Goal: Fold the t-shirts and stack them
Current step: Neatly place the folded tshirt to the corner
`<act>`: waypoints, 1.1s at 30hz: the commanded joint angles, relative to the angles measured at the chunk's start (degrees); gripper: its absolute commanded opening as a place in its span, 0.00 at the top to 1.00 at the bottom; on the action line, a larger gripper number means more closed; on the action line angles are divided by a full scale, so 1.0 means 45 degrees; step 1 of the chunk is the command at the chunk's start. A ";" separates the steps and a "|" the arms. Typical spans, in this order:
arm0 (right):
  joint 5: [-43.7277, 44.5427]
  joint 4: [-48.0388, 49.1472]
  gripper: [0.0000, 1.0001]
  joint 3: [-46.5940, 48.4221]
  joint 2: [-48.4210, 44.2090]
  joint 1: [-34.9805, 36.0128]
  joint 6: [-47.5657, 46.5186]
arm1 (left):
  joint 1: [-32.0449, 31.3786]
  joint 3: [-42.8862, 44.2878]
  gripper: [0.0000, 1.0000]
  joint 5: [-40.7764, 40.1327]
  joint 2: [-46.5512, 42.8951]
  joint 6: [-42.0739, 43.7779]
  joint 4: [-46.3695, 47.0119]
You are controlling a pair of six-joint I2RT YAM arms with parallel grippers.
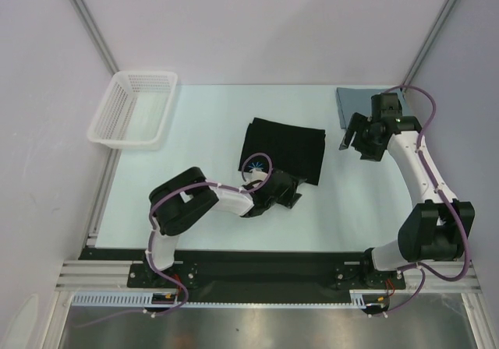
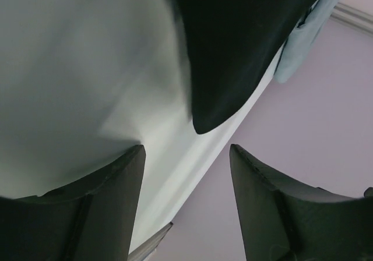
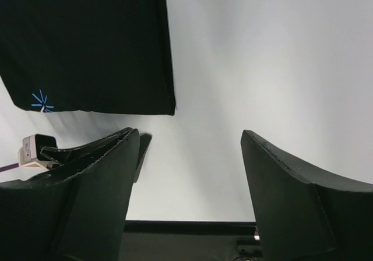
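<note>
both shirts look folded; stacking is what remains

the black t-shirt (image 1: 284, 150) lies as a folded rectangle near the middle of the table (image 1: 203, 131), its starburst mark (image 3: 42, 102) at a near corner. the grey-blue t-shirt (image 1: 355, 103) sits flat at the far right corner, well apart from it. judged from this, folding is about done and no stack exists yet.

the left gripper (image 1: 292, 191) is low at the black shirt's near edge, fingers apart and holding nothing; its wrist view shows only a cloth corner ahead of the open gap. the right gripper (image 1: 352, 142) hangs between the two shirts, just beside the grey-blue one, fingers also spread and empty.

the next move likely calls for gripping one folded shirt by an edge, both layers together, and carrying it onto the other without letting the fold spill open.
</note>
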 commanded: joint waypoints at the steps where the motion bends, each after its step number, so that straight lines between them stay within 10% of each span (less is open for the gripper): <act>1: -0.0075 0.0139 0.24 0.0701 -0.0315 -0.0117 -0.0255 | -0.0144 0.0761 0.36 -0.0933 0.0574 -0.0117 -0.0527; 19: -0.1031 0.0178 0.23 0.0858 0.0290 -0.0313 -0.0255 | -0.0008 0.1972 0.51 -0.1656 0.2567 -0.0605 0.0019; 23: -0.2514 0.0685 0.25 0.0741 0.0875 -0.1113 -0.0313 | 0.0148 0.1583 0.75 -0.1558 0.2315 -0.0410 0.0819; 30: -0.5736 0.2753 0.69 0.0135 0.2668 -0.2070 -0.0021 | 0.0714 0.1172 0.86 -0.1071 0.1435 0.0526 0.1172; 33: -0.6713 0.3398 0.60 0.0136 0.3510 -0.2246 -0.0002 | 0.1007 0.1210 0.89 -0.0544 0.1025 0.1111 0.1290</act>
